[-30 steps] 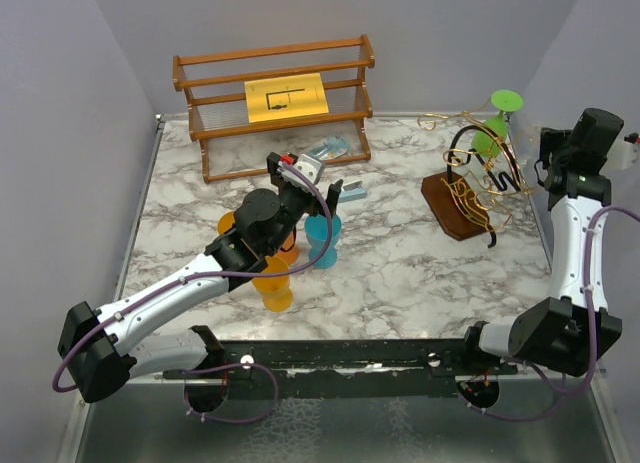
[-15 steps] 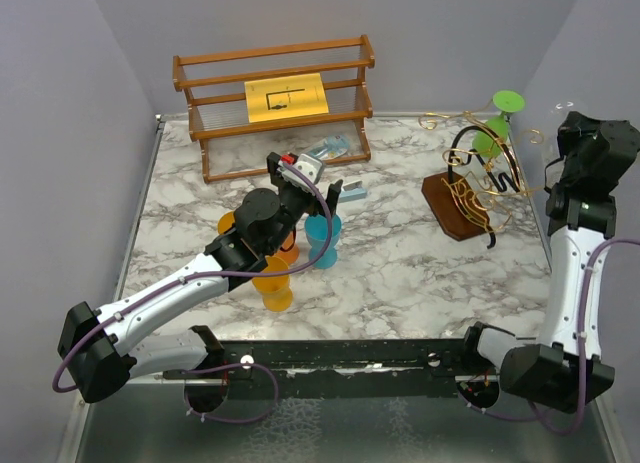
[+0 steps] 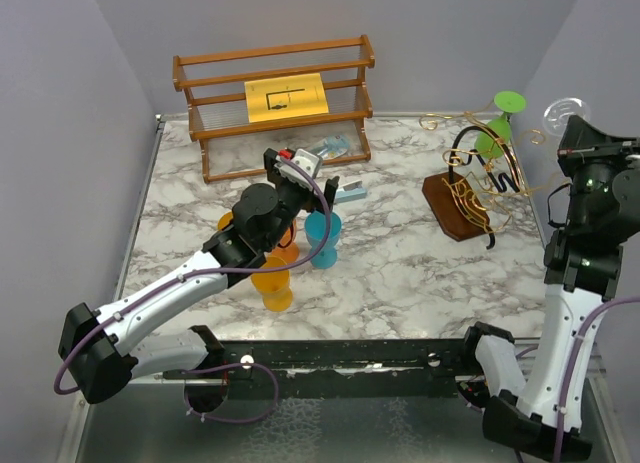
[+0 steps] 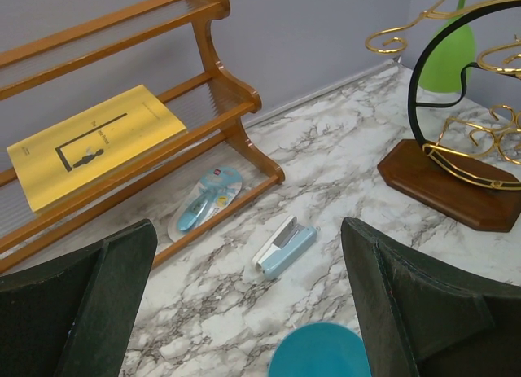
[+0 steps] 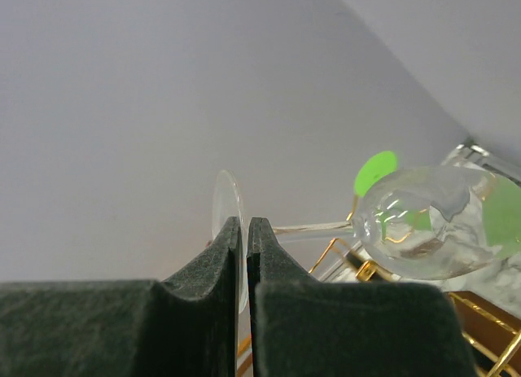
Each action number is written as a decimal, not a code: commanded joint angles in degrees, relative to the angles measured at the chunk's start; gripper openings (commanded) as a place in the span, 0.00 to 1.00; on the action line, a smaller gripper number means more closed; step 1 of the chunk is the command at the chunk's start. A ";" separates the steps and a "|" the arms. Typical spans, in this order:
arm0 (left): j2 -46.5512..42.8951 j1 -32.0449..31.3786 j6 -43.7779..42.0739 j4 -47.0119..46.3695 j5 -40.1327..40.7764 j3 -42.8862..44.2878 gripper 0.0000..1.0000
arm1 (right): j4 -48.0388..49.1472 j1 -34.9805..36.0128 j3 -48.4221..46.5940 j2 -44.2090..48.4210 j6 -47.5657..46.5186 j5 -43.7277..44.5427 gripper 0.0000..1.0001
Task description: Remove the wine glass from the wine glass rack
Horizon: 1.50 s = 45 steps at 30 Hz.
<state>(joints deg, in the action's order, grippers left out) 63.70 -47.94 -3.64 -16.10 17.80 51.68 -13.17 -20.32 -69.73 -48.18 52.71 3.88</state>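
- I'm seeing the right gripper (image 5: pixel 246 224) clamping the foot of the clear wine glass (image 5: pixel 419 222), raised beside the wine glass rack (image 3: pixel 465 198) at the right edge.
- The left gripper (image 4: pixel 248 312) is hanging spread apart above a teal cup (image 4: pixel 317 351).
- Print on the yellow sheet (image 4: pixel 89 141) is showing too small to read.

Robotics lab test cell. Plain lilac-grey walls (image 3: pixel 60 133) box in a marble-patterned worktop (image 3: pixel 400 273) on 3 sides. A left arm (image 3: pixel 170 298) and a right arm (image 3: pixel 572 313), both trailing purple cables, are bolted to a black rail (image 3: pixel 350 359) along the near edge. Staged props: wooden shelf (image 3: pixel 270 83) at the far edge, plastic cups (image 3: pixel 272 281), stapler (image 4: pixel 283 247), wine glass rack (image 3: pixel 462 205).
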 commanded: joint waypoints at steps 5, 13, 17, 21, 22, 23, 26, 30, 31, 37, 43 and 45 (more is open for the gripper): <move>-1.10 0.84 1.93 3.23 -3.04 4.32 0.99 | 7.42 0.03 0.28 8.20 -4.40 -27.11 0.01; 1.03 0.84 5.78 8.53 -5.82 7.74 0.99 | 10.16 2.75 3.89 14.27 4.69 -43.57 0.01; 2.02 0.92 10.51 13.02 -7.65 10.69 0.99 | 9.71 4.62 6.30 16.04 9.43 -46.60 0.01; 1.03 1.07 22.12 16.91 -13.31 9.77 0.99 | 14.83 7.22 11.88 16.56 16.79 -52.47 0.01; 0.15 1.15 25.21 16.92 -14.96 8.50 0.99 | 14.99 7.69 12.38 16.28 17.96 -53.56 0.01; -0.87 1.30 28.09 16.74 -16.41 7.19 0.99 | 14.99 7.98 12.64 15.95 19.03 -54.67 0.01; -4.75 1.99 34.54 15.65 -19.79 4.22 0.99 | 17.14 8.51 13.25 14.43 23.04 -58.43 0.01; -8.72 3.92 38.85 15.78 -25.27 4.33 0.99 | 25.09 9.14 16.74 13.79 34.98 -60.97 0.01; -9.38 4.64 39.59 15.75 -27.01 4.76 0.99 | 29.94 9.27 18.10 13.62 38.49 -61.61 0.01; -8.94 7.79 46.71 11.34 -38.51 6.52 0.99 | 40.31 9.77 23.77 12.89 52.19 -61.88 0.01; -6.10 9.99 64.43 -5.49 -48.43 -0.44 0.99 | 46.89 9.75 28.07 12.26 60.60 -59.58 0.01; -4.85 10.09 71.98 -14.06 -50.26 -4.05 0.99 | 49.48 9.77 29.07 11.88 63.21 -58.49 0.01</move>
<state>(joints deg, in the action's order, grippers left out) 56.90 -38.65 51.40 -13.17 -23.35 53.28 26.35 -10.81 -42.17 -36.03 106.91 -56.88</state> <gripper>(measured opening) 0.989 0.037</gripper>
